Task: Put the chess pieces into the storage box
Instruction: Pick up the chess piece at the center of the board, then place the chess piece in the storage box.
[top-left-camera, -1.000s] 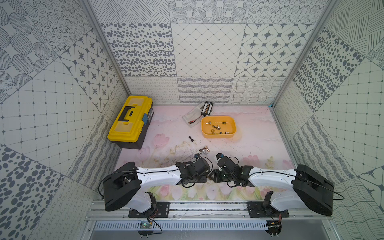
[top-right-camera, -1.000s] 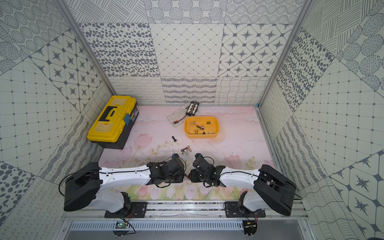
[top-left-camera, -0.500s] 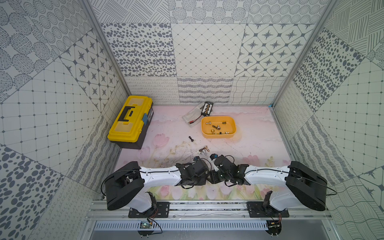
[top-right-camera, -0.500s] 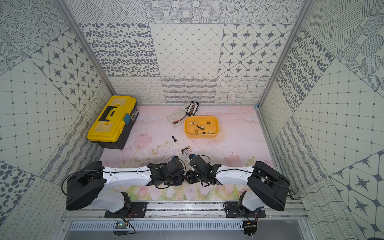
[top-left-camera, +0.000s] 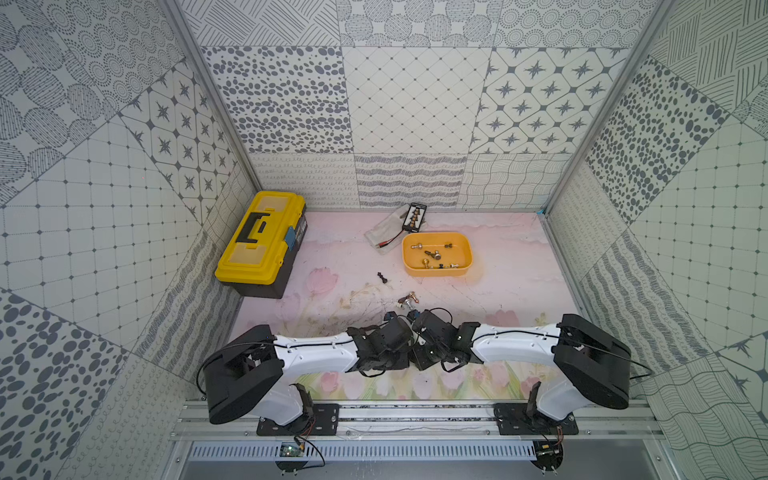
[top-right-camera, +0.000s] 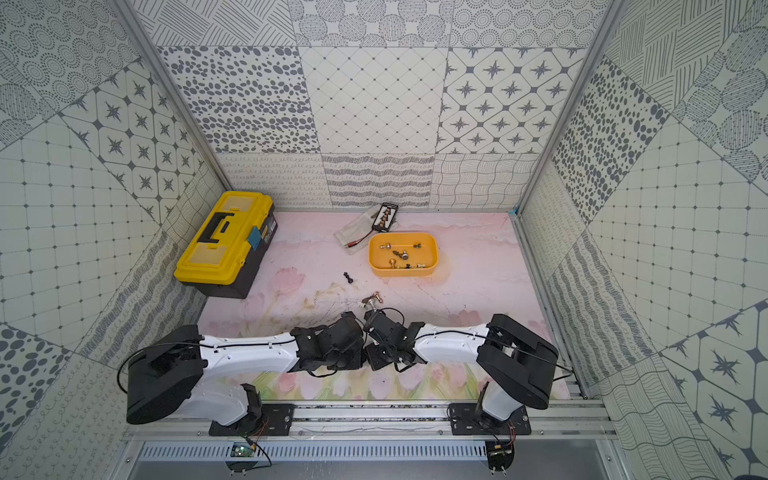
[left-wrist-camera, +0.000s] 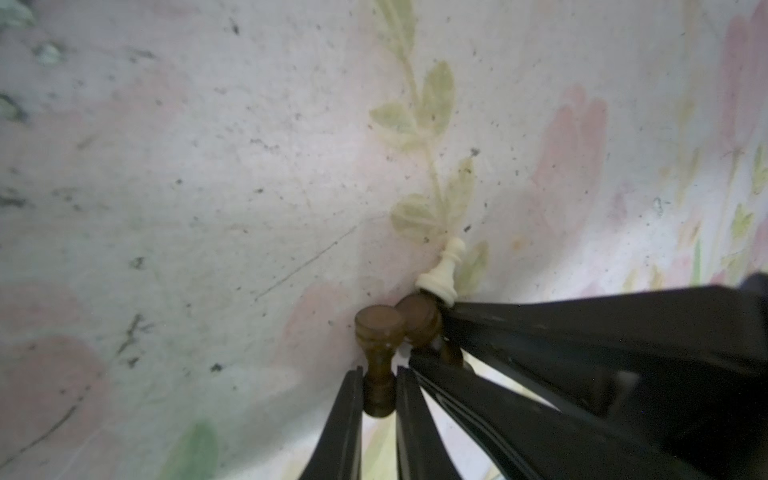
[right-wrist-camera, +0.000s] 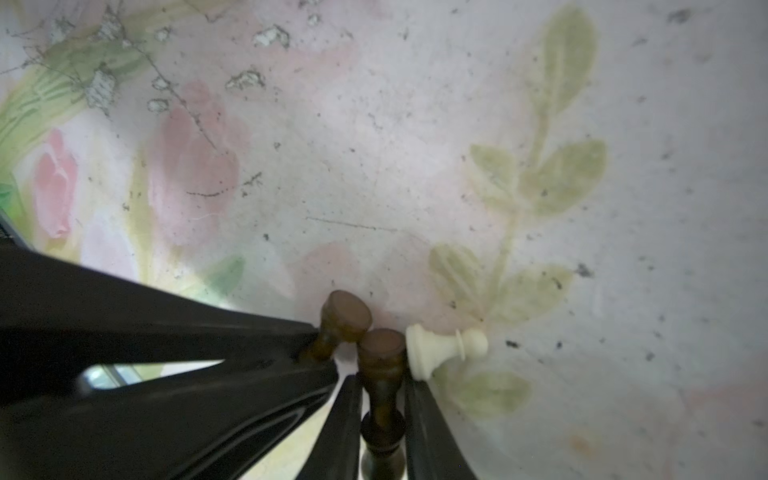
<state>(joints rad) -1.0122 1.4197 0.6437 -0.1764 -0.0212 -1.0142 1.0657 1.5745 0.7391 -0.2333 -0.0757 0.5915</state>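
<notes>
Left gripper (left-wrist-camera: 378, 376): clenched on the stem of a dark brown turned wooden chess piece (left-wrist-camera: 380, 332), whose round base points away from the jaws.
Right gripper (right-wrist-camera: 381, 380): jaws closed around a second dark brown turned piece (right-wrist-camera: 382, 353). The two bases look to be touching, though the blur makes this hard to confirm.
White pawn (right-wrist-camera: 444, 349): a small ivory figure lying on its side on the pink floral mat (right-wrist-camera: 374, 145), with its base just beside the right gripper's finger.
Storage box (top-left-camera: 437, 272): a shallow yellow-orange plastic tray, well apart from both grippers and near the back wall. Several gold and dark pieces (top-left-camera: 432, 254) lie inside it.
Loose pieces: a black figure (top-left-camera: 383, 277) lies on the mat near the tray. A small gold and silver cluster (top-left-camera: 409, 299) sits just beyond the grippers.
Yellow toolbox with black handle (top-left-camera: 262, 241): at the back left of the mat.
</notes>
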